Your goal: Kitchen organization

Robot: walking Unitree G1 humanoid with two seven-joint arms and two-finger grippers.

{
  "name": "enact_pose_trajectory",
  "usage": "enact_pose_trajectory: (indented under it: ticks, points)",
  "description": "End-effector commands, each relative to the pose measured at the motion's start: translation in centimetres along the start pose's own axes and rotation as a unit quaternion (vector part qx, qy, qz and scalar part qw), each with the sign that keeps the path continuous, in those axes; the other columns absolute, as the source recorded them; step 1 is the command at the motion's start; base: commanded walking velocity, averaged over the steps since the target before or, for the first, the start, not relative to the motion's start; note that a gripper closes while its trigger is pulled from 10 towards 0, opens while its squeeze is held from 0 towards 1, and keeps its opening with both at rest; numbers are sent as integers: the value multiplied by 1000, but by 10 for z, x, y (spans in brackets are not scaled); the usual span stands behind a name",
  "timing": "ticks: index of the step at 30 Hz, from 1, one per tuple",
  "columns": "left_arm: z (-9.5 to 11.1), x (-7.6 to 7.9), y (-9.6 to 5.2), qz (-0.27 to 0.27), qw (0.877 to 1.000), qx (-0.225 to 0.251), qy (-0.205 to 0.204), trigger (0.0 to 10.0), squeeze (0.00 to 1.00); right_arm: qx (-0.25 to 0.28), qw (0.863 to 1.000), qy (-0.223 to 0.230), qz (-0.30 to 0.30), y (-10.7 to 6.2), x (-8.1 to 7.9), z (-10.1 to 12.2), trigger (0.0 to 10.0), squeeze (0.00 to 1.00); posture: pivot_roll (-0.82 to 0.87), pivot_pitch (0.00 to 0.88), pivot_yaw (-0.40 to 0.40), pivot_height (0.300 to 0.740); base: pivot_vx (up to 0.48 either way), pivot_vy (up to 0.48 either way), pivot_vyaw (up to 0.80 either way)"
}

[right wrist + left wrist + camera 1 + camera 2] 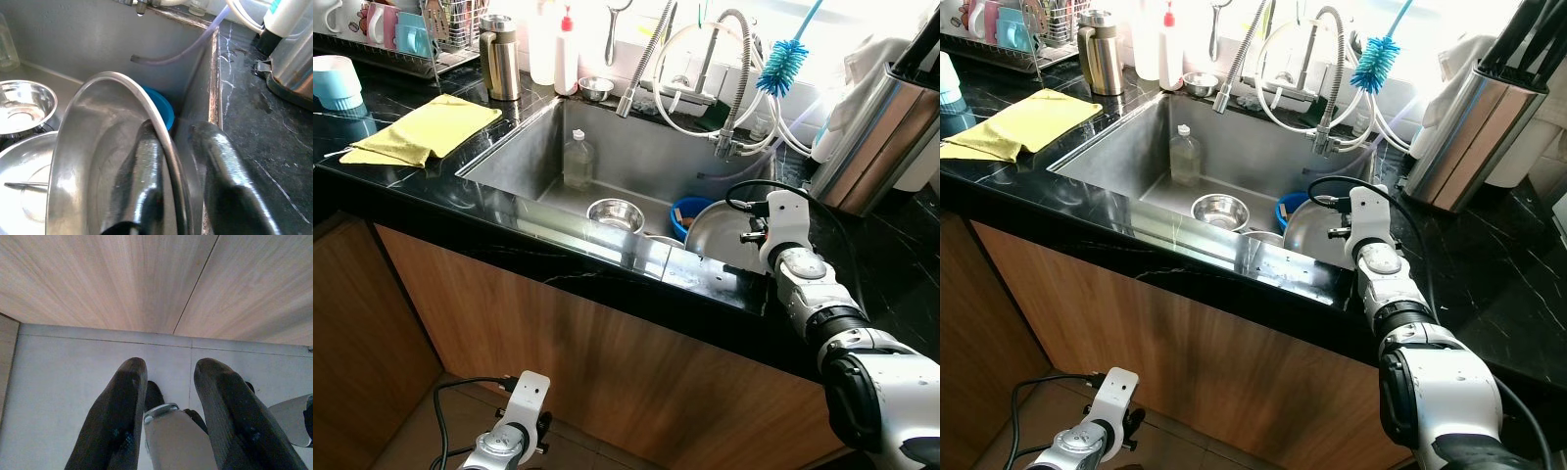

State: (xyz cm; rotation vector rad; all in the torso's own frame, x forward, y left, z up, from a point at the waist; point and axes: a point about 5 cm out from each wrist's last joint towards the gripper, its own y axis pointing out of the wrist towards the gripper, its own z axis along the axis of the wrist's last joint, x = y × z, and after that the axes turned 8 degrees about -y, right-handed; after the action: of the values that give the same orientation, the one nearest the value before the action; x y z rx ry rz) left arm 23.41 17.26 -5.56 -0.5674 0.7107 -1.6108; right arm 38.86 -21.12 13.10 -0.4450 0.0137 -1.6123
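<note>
In the right corner of the steel sink (529, 137), a large steel plate (710, 230) stands tilted on edge. My right gripper (176, 129) is open around the steel plate's (98, 161) rim, one finger inside and one outside. Behind the plate sits a blue bowl (687, 211). A small steel bowl (615, 213) and a clear bottle (578, 162) stand on the sink floor. Another flat steel dish (19, 181) with a utensil on it lies under the plate. My left gripper (171, 369) hangs open low by the cabinet, over the tiled floor.
On the black counter to the left lie a yellow cloth (426, 127), a steel flask (499, 57) and a dish rack (401, 29). Faucet hoses (734, 69) and a blue brush (783, 64) hang over the sink. A steel canister (881, 127) stands at the right.
</note>
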Motion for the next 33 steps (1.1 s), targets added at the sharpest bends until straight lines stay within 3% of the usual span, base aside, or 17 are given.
enact_pose_trajectory:
  ticks: [1, 4, 5, 6, 7, 14, 15, 16, 17, 20, 21, 33]
  points:
    - [-2, 3, 0, -4, 1000, -1, 0, 10000, 0, 3, 1000, 16, -10, -1, 6, -1, 10000, 1000, 295, 40, -162, 711, 0, 0, 0]
    - [-2, 2, 0, -4, 1000, -1, 1, 10000, 0, 12, 1000, 11, -10, 0, 6, 4, 10000, 1000, 292, 42, -160, 711, 0, 0, 0]
    - [-2, 2, 0, -4, 1000, -2, 1, 10000, 0, 16, 1000, 7, -10, 0, 6, 7, 10000, 588, 290, 41, -158, 711, 0, 0, 0]
    - [-2, 2, 0, -4, 1000, -2, 1, 10000, 0, 16, 1000, 7, -10, 0, 6, 7, 10000, 588, 290, 41, -158, 711, 0, 0, 0]
    - [-2, 2, 0, -4, 1000, -2, 2, 10000, 0, 22, 1000, 5, -10, 1, 6, 10, 10000, 0, 291, 42, -159, 711, 0, 0, 0]
    - [-2, 2, 0, -4, 1000, -2, 2, 10000, 0, 28, 1000, 11, -9, 1, 7, 15, 10000, 0, 291, 43, -161, 711, 0, 0, 0]
    - [-2, 2, 0, -4, 1000, -2, 3, 10000, 0, 27, 997, 66, -5, 2, 8, 17, 10000, 1000, 293, 43, -161, 711, 0, 0, 0]
    - [-2, 2, 0, -4, 1000, -2, 3, 10000, 0, 27, 997, 66, -5, 2, 8, 17, 10000, 1000, 293, 43, -161, 711, 0, 0, 0]
    - [-2, 2, 0, -4, 1000, -3, 3, 10000, 0, 25, 991, 129, -4, 2, 9, 17, 10000, 1000, 293, 42, -161, 711, 0, 0, 0]
    - [-2, 2, 0, -4, 1000, -3, 3, 10000, 0, 23, 986, 163, -9, 2, 10, 18, 10000, 1000, 294, 42, -161, 711, 0, 0, 0]
    - [-2, 2, 0, -4, 1000, -3, 4, 10000, 0, 23, 985, 172, -10, 2, 11, 19, 10000, 0, 293, 41, -161, 711, 0, 0, 0]
    - [-2, 3, 0, -4, 1000, -5, 8, 10000, 0, 17, 981, 194, -2, 3, 8, 21, 10000, 0, 298, 36, -166, 711, 0, 0, 0]
